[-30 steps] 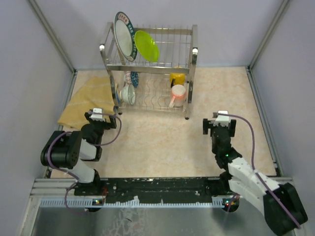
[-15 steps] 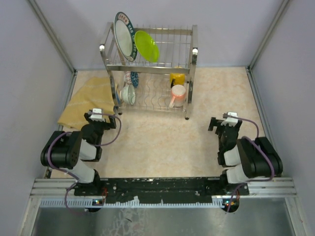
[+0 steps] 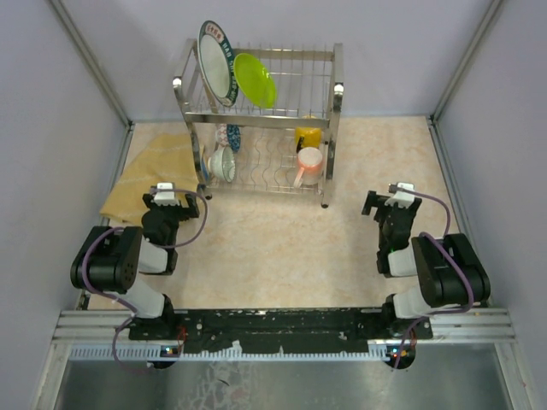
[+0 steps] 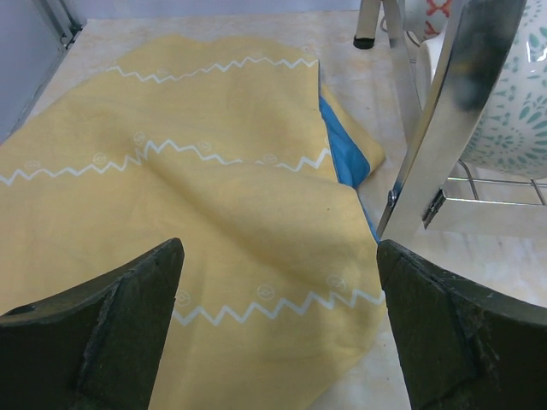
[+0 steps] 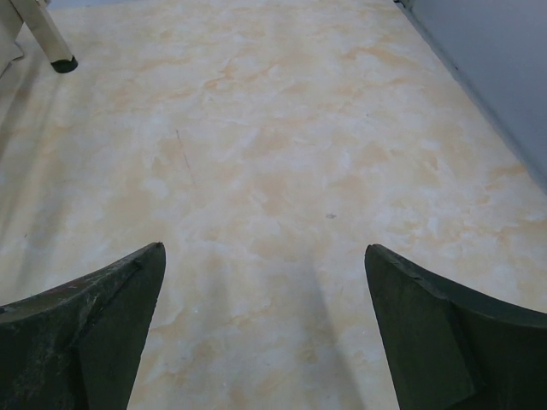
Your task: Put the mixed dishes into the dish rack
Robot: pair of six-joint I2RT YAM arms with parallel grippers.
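Steel rack [image 3: 256,120]: two tiers of shiny wire on four posts, standing at the far middle of the marbled worktop [image 3: 282,248].
Upper tier: a white plate with a dark patterned rim [image 3: 215,73] stands on edge at the rack's left end. A lime-green plate [image 3: 255,79] stands on edge just beside it, to its right.
Lower tier, left: a blue patterned bowl [image 3: 232,135] sits toward the back, and a grey-green bowl [image 3: 221,164] sits in front of it. Both are tipped on their sides. In the left wrist view the front bowl shows a teal dotted pattern behind the rack's front left post.
Lower tier, right: a yellow mug [image 3: 308,137] is at the back, with a pale pink mug [image 3: 308,162] close in front of it.
Cloth [image 4: 197,213]: yellow with white zigzag lines, lying rumpled on the worktop to the left of the rack. One fold shows a blue underside, and its edge reaches nearly to the rack's front left post.
Left end effector [image 3: 173,201]: just in front of the rack's left end, over the near part of the cloth. Its fingers are spread wide with nothing between them.
Right end effector [image 3: 391,201]: to the right of the rack and nearer the arm bases, above bare worktop. Its fingers are spread wide and hold nothing.
Rack foot [image 5: 61,62]: seen at the top left corner of the right wrist view, well apart from the fingers.
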